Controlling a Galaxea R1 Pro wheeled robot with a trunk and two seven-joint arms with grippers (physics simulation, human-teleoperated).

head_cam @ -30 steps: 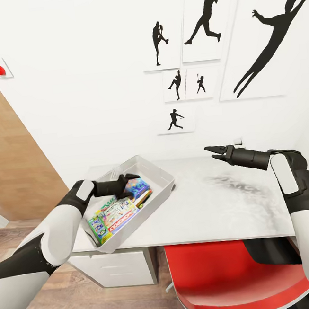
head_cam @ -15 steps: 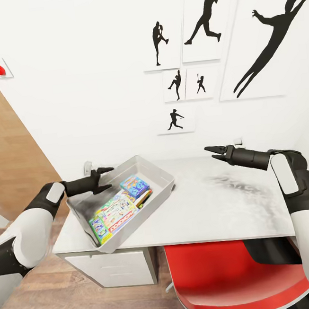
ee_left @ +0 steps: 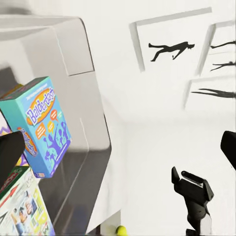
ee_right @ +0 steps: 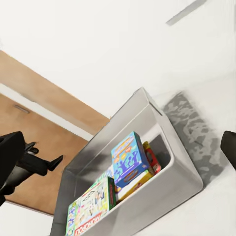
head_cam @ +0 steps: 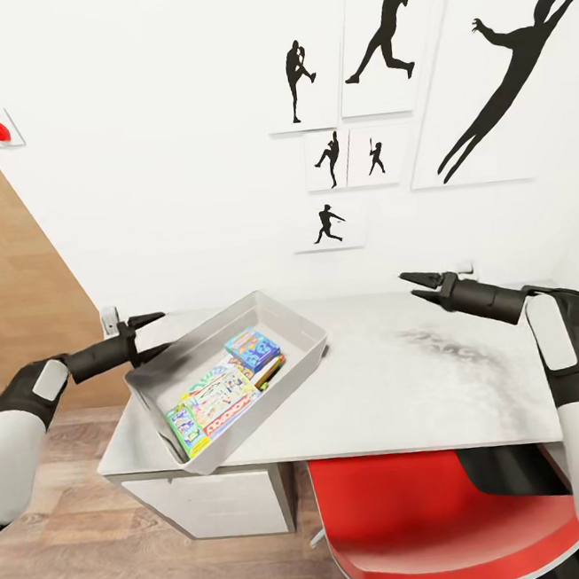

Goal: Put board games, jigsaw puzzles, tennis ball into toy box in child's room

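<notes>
Hovering left gripper (head_cam: 149,334) – fingers spread, empty, beside toy box (head_cam: 285,317) | right gripper (head_cam: 419,283) – fingers parted, empty

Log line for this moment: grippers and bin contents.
left gripper: open, empty, beside toy box | right gripper: open, empty, over table | in box: blue board game, multicoloured board game
</notes>
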